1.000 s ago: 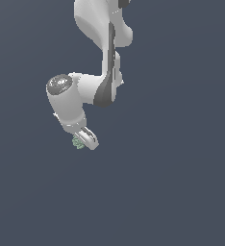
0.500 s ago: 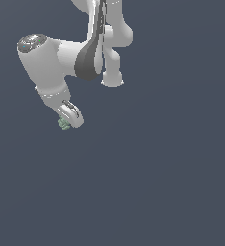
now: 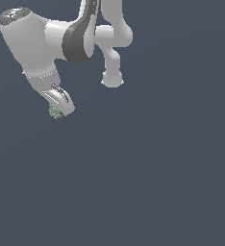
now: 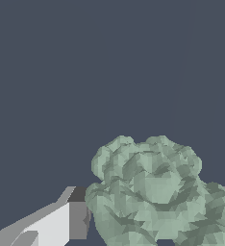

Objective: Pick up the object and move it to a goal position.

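Object: a small pale grey-green lumpy blob with a bumpy, faceted surface. In the exterior view it sits in the upper left of the frame, at the very tip of the white gripper, peeking out on the lower-left side of the finger ends. In the wrist view the same blob fills the lower right of the frame and is flanked by a white finger with a dark grey pad at lower left; a sliver of grey at the right edge, about level with the blob, may be the opposing finger, partly hidden.

Jaws: closed down onto the blob, which sits between them. The gap is no wider than the blob itself. Contact on the near pad reads as touching; the far side is too occluded to confirm.

Axis: the blob is roughly round and slightly wider than tall in the wrist view, so no strong long axis.

Surroundings: plain dark slate-blue background in both views. No surface edge, shadow or goal marker is visible, so whether the blob is clear of any support cannot be told. The white and grey arm reaches in from the top centre, with the wrist housing at the top left.

Judgement: the grasp looks made, so the transport leg is in hand. The blob lies straight out from the jaws along the finger direction, so the coming move depends on keeping that pinch.
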### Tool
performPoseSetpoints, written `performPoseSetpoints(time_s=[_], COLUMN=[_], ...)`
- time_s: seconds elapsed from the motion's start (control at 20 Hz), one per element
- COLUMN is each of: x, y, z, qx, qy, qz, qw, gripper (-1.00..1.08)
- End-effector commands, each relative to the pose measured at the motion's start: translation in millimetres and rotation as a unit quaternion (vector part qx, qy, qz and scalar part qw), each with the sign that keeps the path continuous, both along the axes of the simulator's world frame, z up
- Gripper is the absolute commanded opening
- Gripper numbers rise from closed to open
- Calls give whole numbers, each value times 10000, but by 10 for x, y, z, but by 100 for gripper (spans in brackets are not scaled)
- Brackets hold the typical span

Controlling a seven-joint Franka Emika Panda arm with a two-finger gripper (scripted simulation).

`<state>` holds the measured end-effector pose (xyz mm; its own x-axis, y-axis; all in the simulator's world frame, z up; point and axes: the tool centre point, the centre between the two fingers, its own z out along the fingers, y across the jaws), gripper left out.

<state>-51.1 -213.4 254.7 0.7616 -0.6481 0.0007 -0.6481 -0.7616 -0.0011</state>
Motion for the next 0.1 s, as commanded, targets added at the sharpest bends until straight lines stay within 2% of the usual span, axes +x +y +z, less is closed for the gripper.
performPoseSetpoints(time_s=[0.0, 0.05], x=[-11, -10], y=[-17, -18], z=[31, 32], qx=[-1, -1], qy=[7, 7], qz=[7, 7], qw=[10000, 10000], gripper=[-100, -100])
